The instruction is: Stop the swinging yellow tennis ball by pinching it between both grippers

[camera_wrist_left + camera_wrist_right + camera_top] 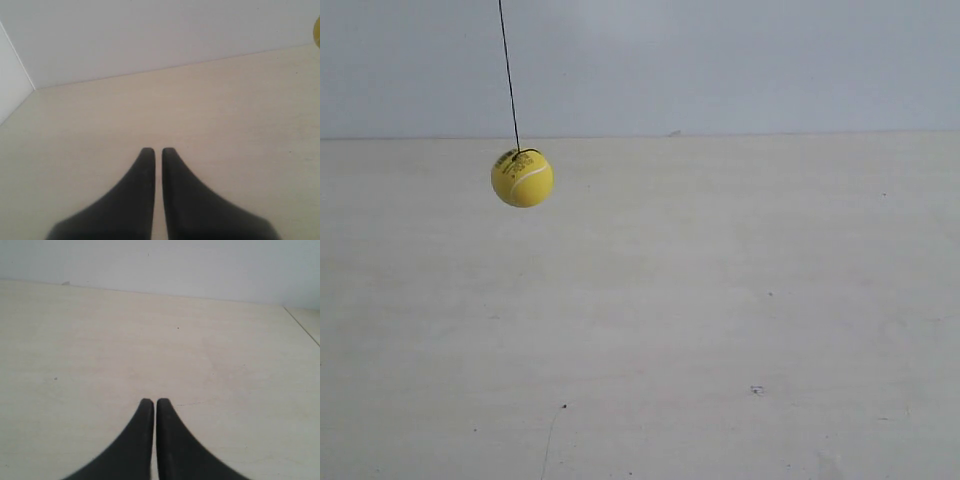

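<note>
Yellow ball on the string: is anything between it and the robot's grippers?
Nothing visible does. The yellow tennis ball hangs by its string above the table. Ahead of the left gripper and right gripper lies only tabletop. Neither gripper shows in the exterior view.

Exterior view: the tennis ball [522,178] hangs at 10 o'clock from centre on a string [509,75] rising toward 12 o'clock. It is above the table [720,330] and before the wall [720,60]. The left gripper [154,150] and right gripper [151,401] sit over the table, apart from the ball.

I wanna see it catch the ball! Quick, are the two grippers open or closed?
Left gripper: closed, holding nothing.
Right gripper: closed, holding nothing.
</note>
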